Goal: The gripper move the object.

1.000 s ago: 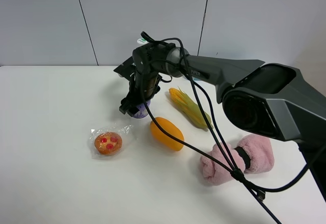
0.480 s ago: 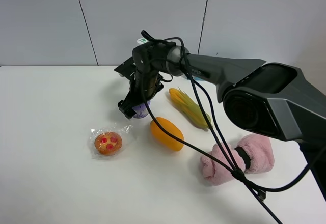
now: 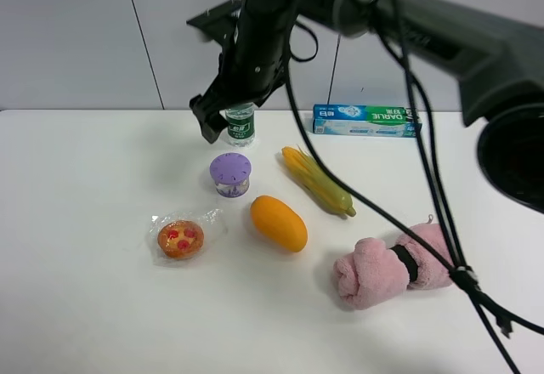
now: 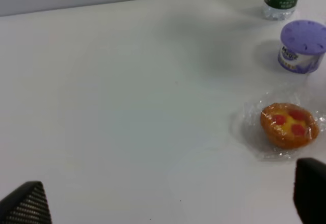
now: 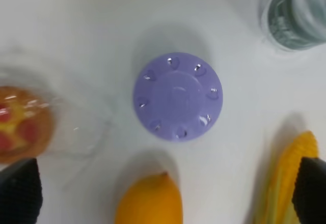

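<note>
The small clear jar with a flat purple slotted lid (image 3: 230, 174) stands upright on the white table, free of any grip. My right gripper (image 3: 212, 121), a black claw, hangs well above it, in front of the water bottle. In the right wrist view the jar (image 5: 178, 95) is seen from straight above, and the right gripper (image 5: 165, 193) is open and empty, its fingertips (image 5: 20, 193) wide apart. The left wrist view shows the jar (image 4: 303, 47) far off, and my left gripper (image 4: 168, 198) is open and empty over bare table.
A water bottle (image 3: 240, 125) stands just behind the jar. A wrapped tart (image 3: 180, 239), an orange fruit (image 3: 279, 223) and a corn cob (image 3: 317, 180) lie around it. A toothpaste box (image 3: 365, 121) is at the back, a pink rolled towel (image 3: 393, 268) at the front right.
My right gripper, which was down around the jar, has let go and risen well above it. The jar stays on the table, now fully in view.
</note>
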`<state>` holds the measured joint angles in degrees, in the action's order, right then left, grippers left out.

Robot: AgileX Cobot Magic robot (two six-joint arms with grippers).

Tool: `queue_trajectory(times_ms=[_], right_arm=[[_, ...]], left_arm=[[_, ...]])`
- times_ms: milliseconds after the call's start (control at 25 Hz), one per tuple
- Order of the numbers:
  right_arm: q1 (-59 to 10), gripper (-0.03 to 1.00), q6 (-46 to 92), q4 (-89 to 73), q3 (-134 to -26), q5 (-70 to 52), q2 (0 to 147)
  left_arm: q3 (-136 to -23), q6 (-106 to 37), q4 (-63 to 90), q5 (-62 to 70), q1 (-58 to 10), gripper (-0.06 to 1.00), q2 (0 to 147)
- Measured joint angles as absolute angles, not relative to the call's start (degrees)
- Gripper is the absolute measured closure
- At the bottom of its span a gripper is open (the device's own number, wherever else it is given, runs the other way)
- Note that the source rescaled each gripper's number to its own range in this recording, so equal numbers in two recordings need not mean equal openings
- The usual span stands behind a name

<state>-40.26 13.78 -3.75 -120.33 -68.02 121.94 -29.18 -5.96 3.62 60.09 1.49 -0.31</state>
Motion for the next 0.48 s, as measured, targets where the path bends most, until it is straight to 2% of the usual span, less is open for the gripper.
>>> queue_trajectory(times_ms=[280,480], right_arm=[[-39.5,-0.03,13.8,-4.3,-120.6,-69.4,111.6],[-31.9,-0.03,13.8,-2.8,-120.6,-69.5,108.2]], left_arm=[[-29.2,-6.0,3.6,60.1,1.5,-0.06,-0.3],[-29.2,-6.0,3.6,60.1,1.5,-0.06,-0.3]])
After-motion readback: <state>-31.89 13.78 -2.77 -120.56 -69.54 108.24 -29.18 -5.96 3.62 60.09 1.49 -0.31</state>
